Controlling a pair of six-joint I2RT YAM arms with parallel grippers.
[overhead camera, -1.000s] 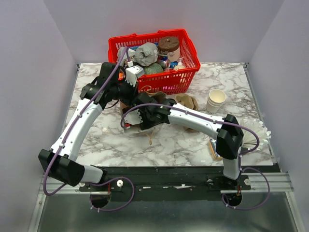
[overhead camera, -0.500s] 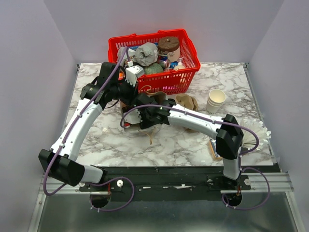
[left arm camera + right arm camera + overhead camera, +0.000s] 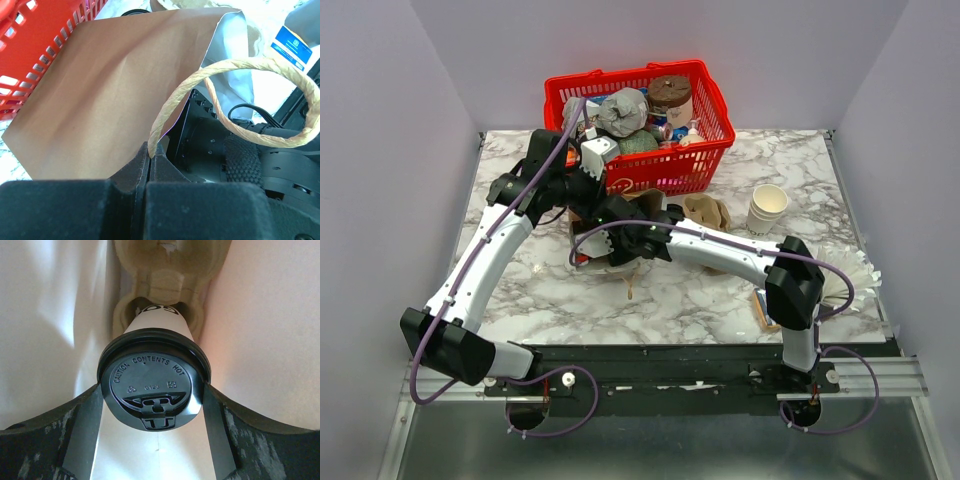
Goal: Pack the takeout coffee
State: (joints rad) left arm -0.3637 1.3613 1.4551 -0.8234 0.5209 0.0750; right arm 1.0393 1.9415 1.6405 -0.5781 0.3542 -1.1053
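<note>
Takeout coffee (image 3: 150, 377) lies inside the brown paper bag (image 3: 100, 90), its black lid facing our right wrist camera. Its far end is set in the socket of a pale moulded cup holder (image 3: 165, 280). Our right gripper (image 3: 152, 410) is clamped on the cup just under the lid rim, one finger on each side. The bag walls stand close on both sides, leaving only narrow gaps beside those fingers. Our left gripper (image 3: 151, 160) is closed on the bag's top edge at the root of the twisted paper handle (image 3: 235, 64), just beside the red basket (image 3: 30, 45).
</note>
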